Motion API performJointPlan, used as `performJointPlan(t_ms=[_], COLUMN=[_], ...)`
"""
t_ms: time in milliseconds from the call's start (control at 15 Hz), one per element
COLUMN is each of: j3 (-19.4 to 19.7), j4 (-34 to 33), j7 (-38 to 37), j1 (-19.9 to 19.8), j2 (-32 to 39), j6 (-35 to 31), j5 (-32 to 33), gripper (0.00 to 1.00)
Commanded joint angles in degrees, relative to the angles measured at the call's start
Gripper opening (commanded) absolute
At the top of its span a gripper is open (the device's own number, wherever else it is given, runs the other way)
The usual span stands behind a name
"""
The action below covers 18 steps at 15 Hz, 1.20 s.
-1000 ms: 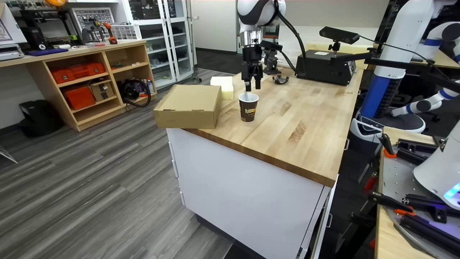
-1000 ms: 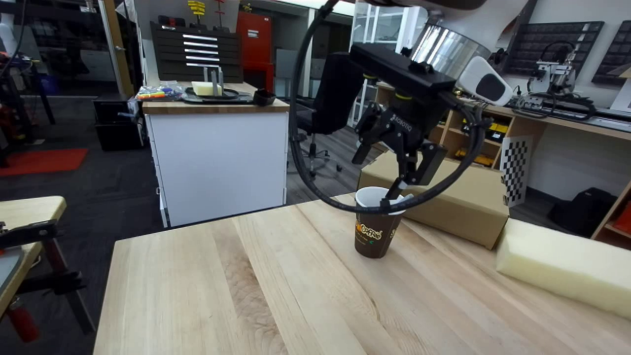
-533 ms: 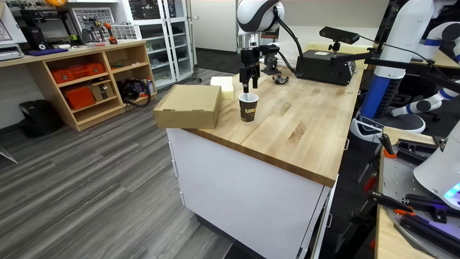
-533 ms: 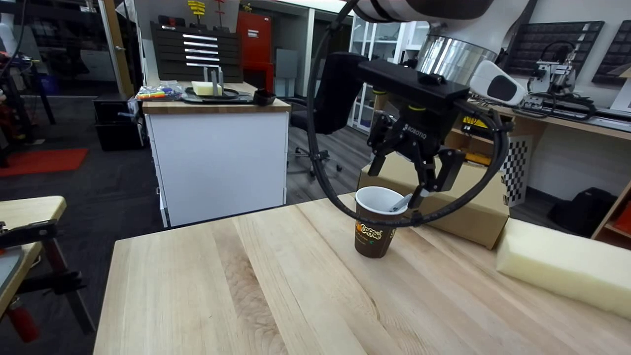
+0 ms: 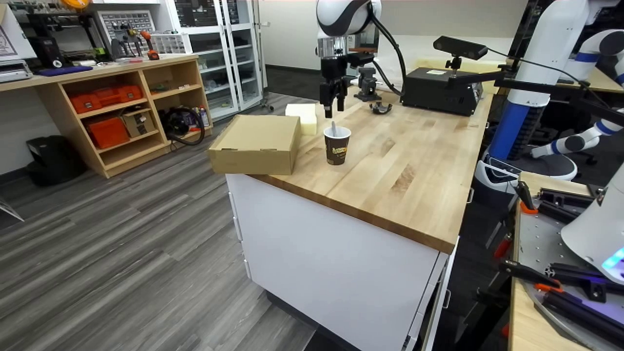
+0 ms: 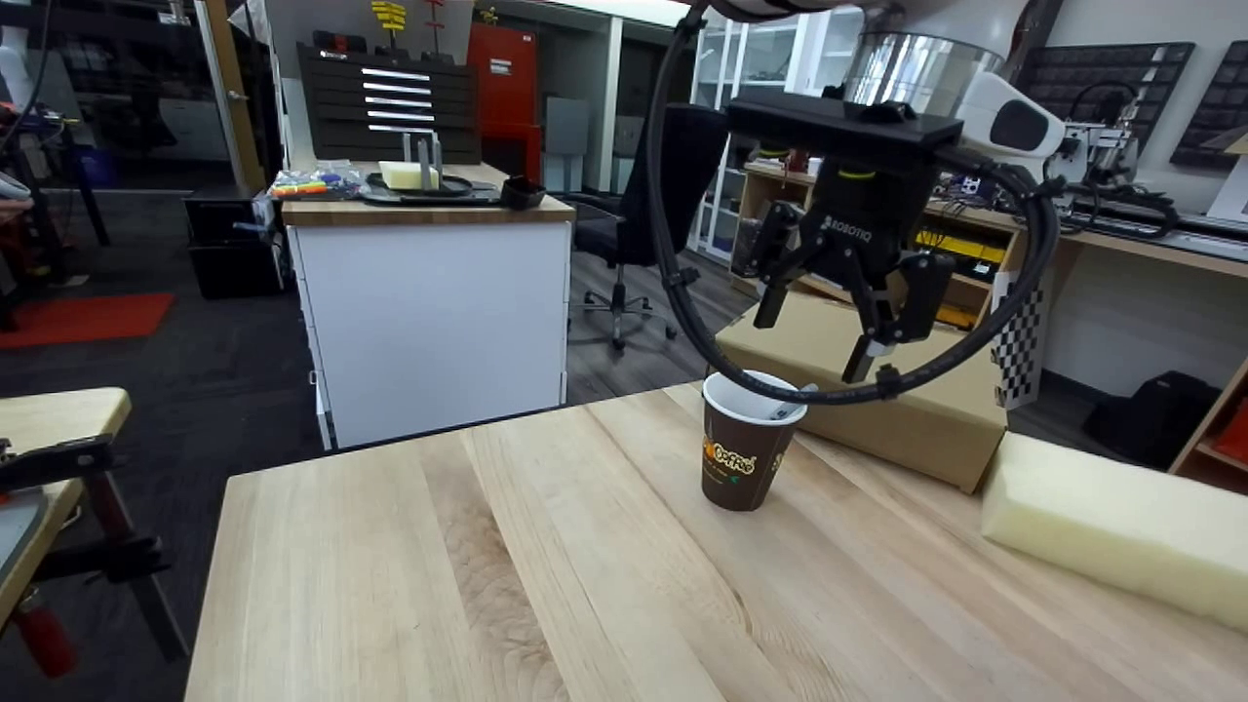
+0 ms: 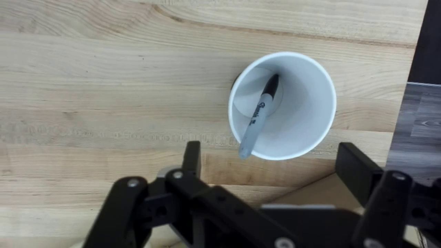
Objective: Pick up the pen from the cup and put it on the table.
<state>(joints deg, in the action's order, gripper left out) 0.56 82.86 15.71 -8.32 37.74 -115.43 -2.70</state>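
Observation:
The pen (image 7: 258,117), grey with a black end, stands tilted inside the cup (image 7: 303,103), its grey end resting over the rim. The brown cup with white rim stands upright on the wooden table (image 7: 103,103). Both exterior views show the cup (image 5: 337,151) (image 6: 743,463) and the pen's end (image 5: 334,127) (image 6: 792,405). My gripper (image 7: 269,148) (image 5: 334,112) (image 6: 811,348) is open and empty. In both exterior views it hangs above the cup, apart from cup and pen. In the wrist view the pen's grey end lies between the fingertips, nearer the left finger.
A cardboard box (image 5: 256,141) (image 6: 897,400) sits beside the cup at the table's edge. A pale foam block (image 5: 304,117) (image 6: 1121,526) lies by it. A black equipment box (image 5: 441,90) and a dark curved piece (image 5: 380,108) are farther back. A cable loop (image 6: 673,244) hangs around my gripper.
My gripper has risen and shifted off the cup, to the right in an exterior view, and its tilt has lessened. It stays open. The cup and pen look unmoved.

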Motion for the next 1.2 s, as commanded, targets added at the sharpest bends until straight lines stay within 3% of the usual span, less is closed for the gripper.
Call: performJointPlan(t_ms=[0,667,1133], j3=[0.14,0.38,-0.06], j4=[-3.87,-5.41,-14.04], j7=[-0.87,0.48,-1.17], j1=[-0.46,-1.47,-1.57], j2=[1.59,3.51,8.17], j6=[3.91,4.94,4.57], j5=[0.02,0.19,-1.27], gripper=[1.0,1.0,1.0])
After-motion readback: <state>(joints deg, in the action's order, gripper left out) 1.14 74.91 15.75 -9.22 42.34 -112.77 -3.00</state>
